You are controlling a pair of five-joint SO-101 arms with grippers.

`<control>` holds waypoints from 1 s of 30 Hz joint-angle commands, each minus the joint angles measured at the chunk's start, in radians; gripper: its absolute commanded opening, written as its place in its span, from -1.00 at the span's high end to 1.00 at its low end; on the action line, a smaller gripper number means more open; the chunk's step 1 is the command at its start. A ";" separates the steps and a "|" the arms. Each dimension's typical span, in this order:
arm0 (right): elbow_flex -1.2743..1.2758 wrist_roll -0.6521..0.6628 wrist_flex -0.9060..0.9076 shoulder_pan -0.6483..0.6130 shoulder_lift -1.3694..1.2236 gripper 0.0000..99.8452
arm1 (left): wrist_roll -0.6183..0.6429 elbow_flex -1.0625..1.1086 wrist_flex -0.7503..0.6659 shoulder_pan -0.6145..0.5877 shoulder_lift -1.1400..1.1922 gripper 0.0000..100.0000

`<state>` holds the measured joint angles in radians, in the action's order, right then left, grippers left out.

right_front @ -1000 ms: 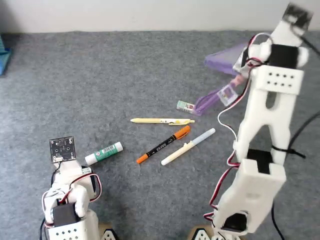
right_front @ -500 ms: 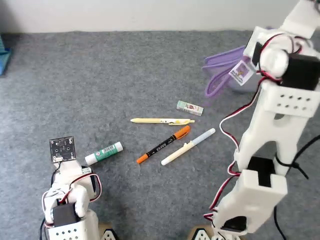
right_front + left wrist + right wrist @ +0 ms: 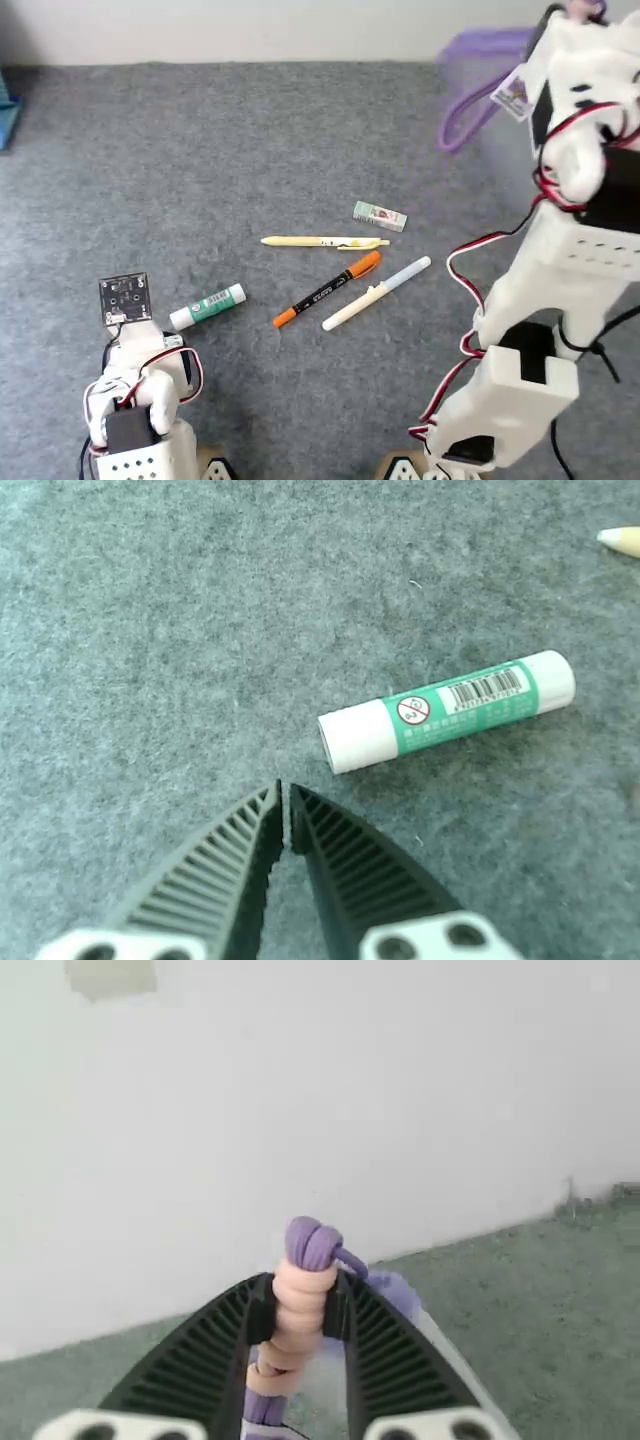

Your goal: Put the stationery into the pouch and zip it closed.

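Hanging from the right arm in the high view, the purple pouch (image 3: 478, 70) had lifted off the desk (image 3: 200, 150) toward the far wall, well apart from the orange marker (image 3: 327, 289), eraser (image 3: 380, 215) and glue stick (image 3: 208, 305). Left wrist view: the left gripper (image 3: 286, 802) kept its fingers closed on nothing near the glue stick. Right wrist view: the right gripper (image 3: 300, 1300) had its fingers clamped on the pouch's knotted cord (image 3: 305, 1250); loading probably waits on setting the pouch down open.

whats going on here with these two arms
The right hand is shut on the beaded zip pull of the purple pouch, holding it up at the table's far right. The left hand is shut and empty, close to the glue stick. The glue stick, yellow pen, orange marker, pale pen and small eraser lie loose on the table, not yet packed.
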<state>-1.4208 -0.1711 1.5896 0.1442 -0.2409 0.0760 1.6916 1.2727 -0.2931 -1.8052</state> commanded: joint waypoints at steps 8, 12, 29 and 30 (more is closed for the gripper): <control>0.068 0.049 0.085 -0.030 0.012 0.98 | 0.012 -0.008 -0.018 -0.008 -0.011 0.97; 0.153 0.086 0.209 -0.068 0.019 0.98 | 0.012 -0.008 -0.018 -0.008 -0.011 0.97; 1.125 0.393 0.208 -0.110 0.507 0.98 | 0.012 -0.008 -0.018 -0.008 -0.011 0.97; 1.185 0.405 0.206 -0.113 0.550 0.98 | 0.012 -0.008 -0.018 -0.008 -0.011 0.97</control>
<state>-0.4127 0.1910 1.7553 0.0322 0.2102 0.0760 1.6916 1.2727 -0.2931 -1.8052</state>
